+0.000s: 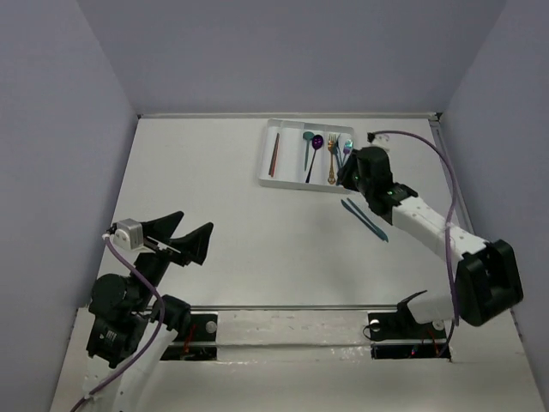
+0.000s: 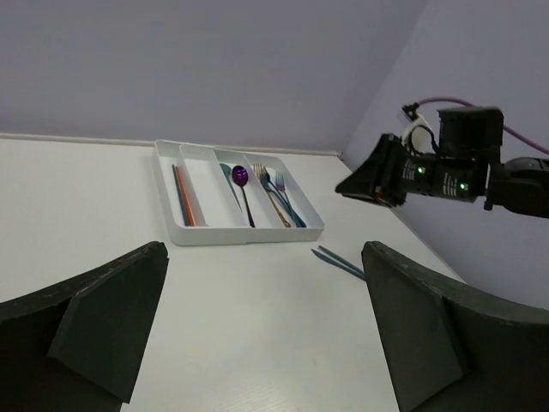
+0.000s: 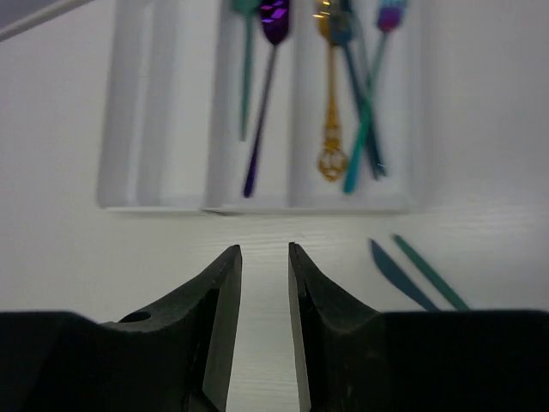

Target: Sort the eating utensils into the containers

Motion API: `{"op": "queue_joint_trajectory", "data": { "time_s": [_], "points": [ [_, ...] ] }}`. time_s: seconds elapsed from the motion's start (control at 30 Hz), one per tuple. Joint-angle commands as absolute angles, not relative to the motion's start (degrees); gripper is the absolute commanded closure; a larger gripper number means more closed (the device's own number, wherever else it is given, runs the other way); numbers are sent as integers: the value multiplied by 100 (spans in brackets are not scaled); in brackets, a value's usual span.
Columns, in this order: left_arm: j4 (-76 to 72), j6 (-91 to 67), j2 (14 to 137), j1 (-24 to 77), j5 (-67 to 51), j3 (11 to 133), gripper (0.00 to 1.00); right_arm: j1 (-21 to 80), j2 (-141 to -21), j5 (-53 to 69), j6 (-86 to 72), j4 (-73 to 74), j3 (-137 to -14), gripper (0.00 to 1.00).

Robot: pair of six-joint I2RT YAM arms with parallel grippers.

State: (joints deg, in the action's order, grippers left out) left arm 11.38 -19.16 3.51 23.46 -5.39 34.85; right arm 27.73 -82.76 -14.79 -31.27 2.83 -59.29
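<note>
The white tray (image 1: 268,153) lies at the far side of the table. Its compartments hold red-orange chopsticks (image 1: 274,154), a teal spoon (image 1: 307,142), a purple spoon (image 1: 316,151), a gold fork (image 1: 331,160) and blue forks (image 1: 340,148). A pair of teal knives (image 1: 364,219) lies on the table just in front of the tray's right end. My right gripper (image 1: 345,178) hovers at the tray's near right corner, jaws slightly apart and empty (image 3: 264,249); the teal knives (image 3: 412,275) lie to its right. My left gripper (image 1: 196,223) is wide open and empty, far from the tray (image 2: 244,233).
Purple-grey walls close the table in on three sides. The right arm's purple cable (image 1: 433,150) loops above the table's right edge. A metal rail (image 1: 292,307) runs across the near edge between the arm bases.
</note>
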Motion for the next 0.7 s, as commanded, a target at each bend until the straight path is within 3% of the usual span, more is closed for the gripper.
{"op": "queue_joint_trajectory", "data": {
  "time_s": [0.0, 0.13, 0.67],
  "points": [
    [800, -1881, 193, 2399, -598, 3498, 1, 1998, -7349, -1643, -3348, 1466, -4695, 66],
    [826, -1881, 141, 2452, -580, 3516, 1, 1391, -7092, -1417, -3147, 2003, -4342, 66],
    [844, -1872, 18, 2558, -554, 3524, 1, 1283, -8209, -1002, -2224, 2452, -4913, 53]
  ]
}}
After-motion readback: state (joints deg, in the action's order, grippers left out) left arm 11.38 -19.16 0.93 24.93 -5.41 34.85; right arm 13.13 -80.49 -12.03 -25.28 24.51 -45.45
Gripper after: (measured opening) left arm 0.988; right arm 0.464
